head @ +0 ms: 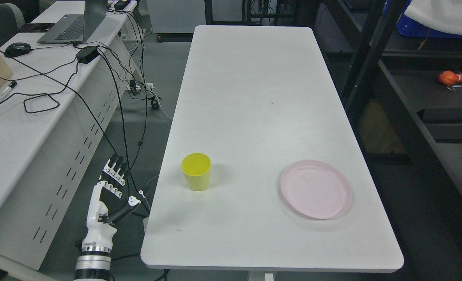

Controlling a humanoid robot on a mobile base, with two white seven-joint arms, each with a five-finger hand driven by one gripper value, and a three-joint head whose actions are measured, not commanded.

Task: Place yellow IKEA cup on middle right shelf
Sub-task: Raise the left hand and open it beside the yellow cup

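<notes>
The yellow cup (196, 171) stood upright on the white table (254, 97), left of centre in the lower half of the frame, its mouth open and nothing visible inside it. Nothing touched it. To its right, well apart, lay a pink plate (315, 189), also bare.

The left hand (112, 187) hung in the lower left of the frame, off the table's edge and above the level of its top, fingers straight and relaxed, gripping nothing. The right arm did not show at all.

Judging by this, the task had hardly begun: the cup had not been grasped, lifted or carried, so reaching, gripping and the transfer all remained.

The dark shelving (422, 128) ran down the right side of the frame, beyond the table's right edge. On one of its levels, upper right, sat a small orange object (452, 77); which level counted as the middle right shelf could not be told.
</notes>
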